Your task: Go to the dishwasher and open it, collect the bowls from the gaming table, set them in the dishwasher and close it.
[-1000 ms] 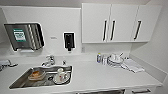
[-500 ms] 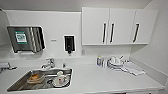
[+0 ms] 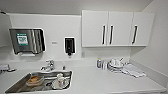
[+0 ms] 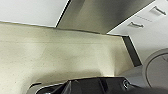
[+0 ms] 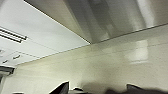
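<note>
The dishwasher's brushed steel front (image 4: 105,15) shows in the left wrist view, between white cabinet fronts (image 4: 30,10) and above the pale speckled floor (image 4: 62,55). The same steel front (image 5: 105,17) appears in the right wrist view, reaching down to the floor. Its handle and interior are out of view. Dark parts of my left gripper (image 4: 95,86) and my right gripper (image 5: 97,90) sit low over the floor, close in front of that steel front. The bowls and the gaming table are out of view.
A white counter (image 3: 105,80) lies ahead with a steel sink (image 3: 17,86) holding crockery, and a tap (image 3: 50,65). White dishes (image 3: 115,65) and a cloth (image 3: 133,70) sit at the right. Wall cabinets (image 3: 117,28), a towel dispenser (image 3: 27,40) and a soap dispenser (image 3: 69,46) hang above.
The whole head picture has slid down a little, so the camera moved. Nothing on the counter has changed place.
</note>
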